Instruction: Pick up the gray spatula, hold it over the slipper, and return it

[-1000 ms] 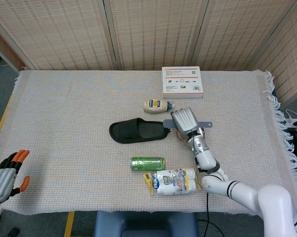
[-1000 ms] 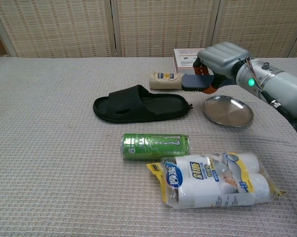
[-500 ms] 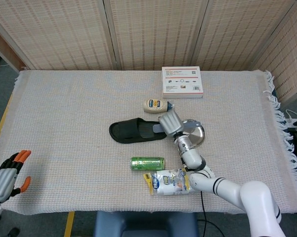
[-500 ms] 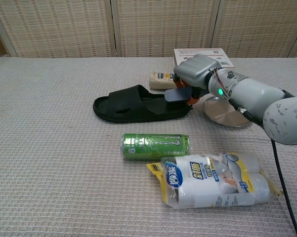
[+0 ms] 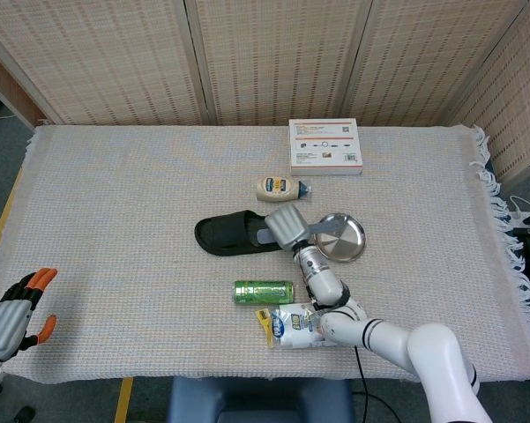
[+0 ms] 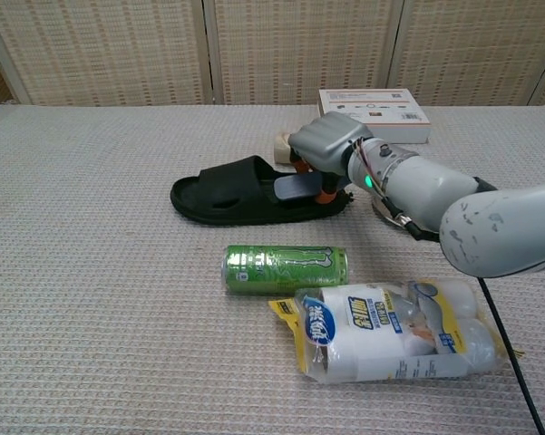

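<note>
My right hand (image 5: 287,226) (image 6: 325,149) grips the gray spatula (image 5: 331,226) and holds it above the heel end of the black slipper (image 5: 231,234) (image 6: 234,191). The spatula's blade (image 6: 296,187) hangs just over the slipper's sole in the chest view, and its handle sticks out to the right over the metal plate (image 5: 344,240) in the head view. My left hand (image 5: 13,308) rests open at the table's near left corner, far from everything.
A green can (image 5: 263,292) (image 6: 284,269) lies in front of the slipper. A pack of paper rolls (image 6: 394,331) sits at the near right. A small mayonnaise bottle (image 5: 280,188) and a white box (image 5: 325,145) lie behind the slipper.
My right hand has carried the spatula leftward from above the metal plate to above the slipper. The left hand has not moved.
</note>
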Available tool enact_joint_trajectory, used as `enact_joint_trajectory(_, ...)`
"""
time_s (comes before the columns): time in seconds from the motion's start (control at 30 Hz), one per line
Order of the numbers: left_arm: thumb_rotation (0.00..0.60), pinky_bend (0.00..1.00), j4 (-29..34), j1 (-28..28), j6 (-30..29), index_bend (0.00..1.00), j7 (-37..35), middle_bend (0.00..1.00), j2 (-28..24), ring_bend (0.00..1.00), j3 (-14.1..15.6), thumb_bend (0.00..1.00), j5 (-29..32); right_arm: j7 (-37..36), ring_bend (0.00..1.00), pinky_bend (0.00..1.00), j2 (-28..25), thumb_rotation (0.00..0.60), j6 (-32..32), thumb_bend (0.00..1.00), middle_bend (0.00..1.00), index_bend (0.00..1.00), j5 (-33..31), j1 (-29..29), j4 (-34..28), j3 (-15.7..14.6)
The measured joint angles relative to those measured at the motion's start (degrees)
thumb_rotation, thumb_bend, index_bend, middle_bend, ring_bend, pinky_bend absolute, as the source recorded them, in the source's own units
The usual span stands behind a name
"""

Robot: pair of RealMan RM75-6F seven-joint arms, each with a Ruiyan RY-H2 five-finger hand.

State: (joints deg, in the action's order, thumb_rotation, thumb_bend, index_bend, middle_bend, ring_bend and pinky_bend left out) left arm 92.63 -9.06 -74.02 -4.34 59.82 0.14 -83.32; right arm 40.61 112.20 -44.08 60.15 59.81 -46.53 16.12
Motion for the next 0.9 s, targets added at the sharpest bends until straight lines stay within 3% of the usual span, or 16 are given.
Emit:
enact_joint_trajectory(0.3, 0.600, 0.13, -0.21, 0.00, -0.08, 0.00, -0.77, 0.00, -0.23, 0.00, 0.06, 0.49, -0.05, -0.79, 0.62, 0.95, 2.79, 0.600, -0.53, 0.31, 0.63, 0.91, 0.36, 1.37, 2.42, 0.02)
enact_joint_trajectory(0.9, 0.600, 0.13, 0.01, -0.02, -0.29, 0.00, -0.93, 0.00, -0.29, 0.00, 0.27, 0.49, -0.40, 1.28, 0.62, 0.95, 1.68, 0.600, -0.52, 0.31, 0.63, 0.91, -0.38, 0.96, 2.18, -0.41)
